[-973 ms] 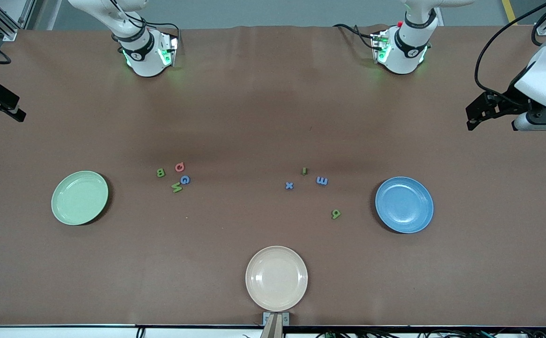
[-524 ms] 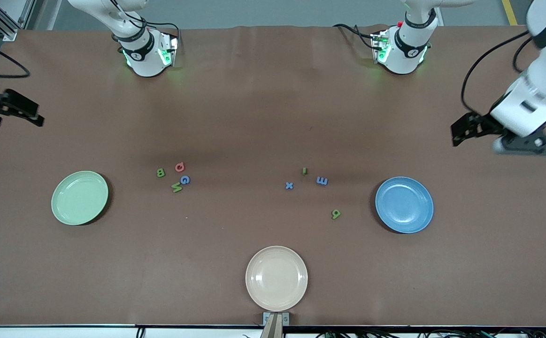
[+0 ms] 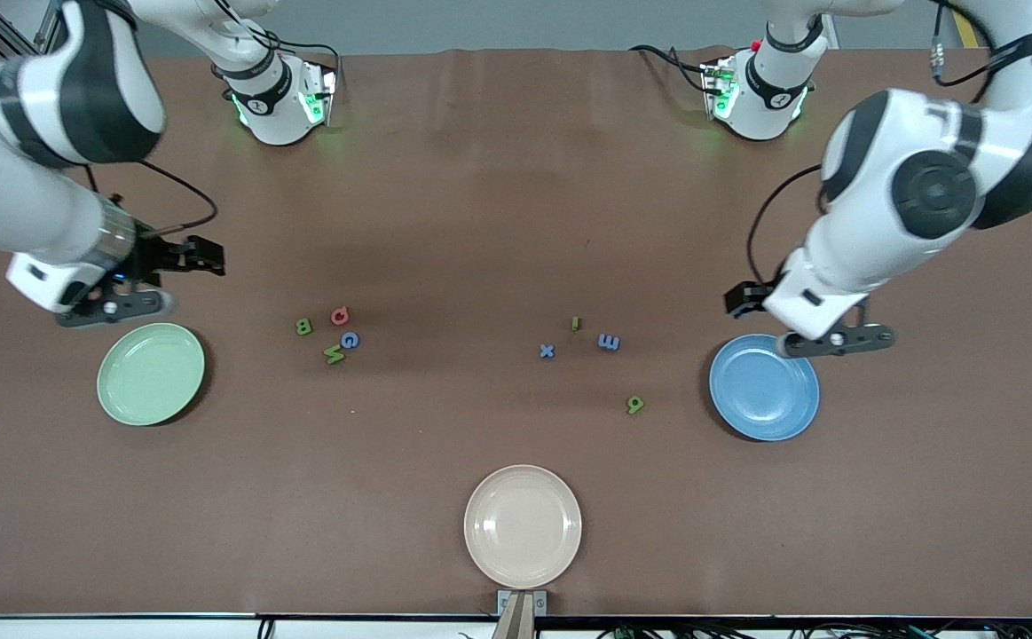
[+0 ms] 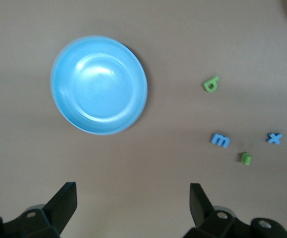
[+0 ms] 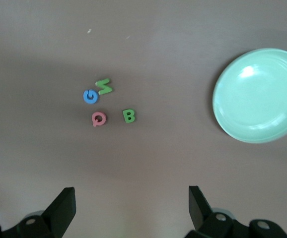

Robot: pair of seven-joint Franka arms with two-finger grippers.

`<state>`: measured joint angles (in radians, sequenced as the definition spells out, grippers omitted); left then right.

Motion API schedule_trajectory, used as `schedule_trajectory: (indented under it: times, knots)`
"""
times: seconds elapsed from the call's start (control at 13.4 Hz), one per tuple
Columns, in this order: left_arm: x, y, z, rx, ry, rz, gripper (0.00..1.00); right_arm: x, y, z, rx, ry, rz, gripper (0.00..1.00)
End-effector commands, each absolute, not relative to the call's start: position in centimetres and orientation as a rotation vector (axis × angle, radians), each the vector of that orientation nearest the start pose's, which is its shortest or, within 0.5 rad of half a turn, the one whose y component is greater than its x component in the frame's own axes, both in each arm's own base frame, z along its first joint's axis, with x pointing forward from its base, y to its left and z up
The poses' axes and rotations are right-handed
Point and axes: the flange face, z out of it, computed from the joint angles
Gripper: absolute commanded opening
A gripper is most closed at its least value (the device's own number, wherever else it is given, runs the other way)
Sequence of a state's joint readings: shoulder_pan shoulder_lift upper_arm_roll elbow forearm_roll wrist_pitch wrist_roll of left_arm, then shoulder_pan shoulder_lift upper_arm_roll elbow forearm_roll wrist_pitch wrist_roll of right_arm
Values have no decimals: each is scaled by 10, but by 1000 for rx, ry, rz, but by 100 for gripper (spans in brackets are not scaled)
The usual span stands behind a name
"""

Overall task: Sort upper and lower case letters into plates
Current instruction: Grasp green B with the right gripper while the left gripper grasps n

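Front view, mint green plate (image 3: 151, 374): on the tabletop toward the right arm's end; four letters (image 3: 327, 334) clustered near it.
Front view, blue plate (image 3: 764, 387): toward the left arm's end; four more letters scattered near it.
Front view, cream plate (image 3: 523, 526): at the tabletop's near edge.
Left wrist view, left gripper (image 4: 133, 201): fingers apart, above bare tabletop beside the blue plate.
Right wrist view, right gripper (image 5: 132, 201): fingers apart, above bare tabletop beside the mint green plate.
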<state>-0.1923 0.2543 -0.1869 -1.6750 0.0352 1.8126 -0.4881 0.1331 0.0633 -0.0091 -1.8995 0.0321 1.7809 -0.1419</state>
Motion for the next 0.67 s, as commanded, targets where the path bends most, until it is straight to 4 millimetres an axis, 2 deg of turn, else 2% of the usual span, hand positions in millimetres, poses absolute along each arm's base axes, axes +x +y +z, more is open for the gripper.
schedule_trajectory:
  times: [0.0, 0.15, 0.22, 0.45, 0.6]
  knots:
    - [573, -266, 407, -3085, -285, 192, 100, 531, 79, 409, -3045, -537, 221, 100]
    - [557, -310, 361, -3068, -350, 191, 100, 520, 97, 375, -3044, -607, 125, 100]
    - [551, -323, 340, -3071, -377, 177, 100, 519, 98, 360, -3047, -610, 85, 100]
    - [534, -373, 292, -3086, -487, 144, 99, 522, 99, 300, -3054, -607, 82, 100]
    - [532, -382, 261, -3092, -489, 152, 94, 524, 99, 265, -3057, -609, 83, 100]
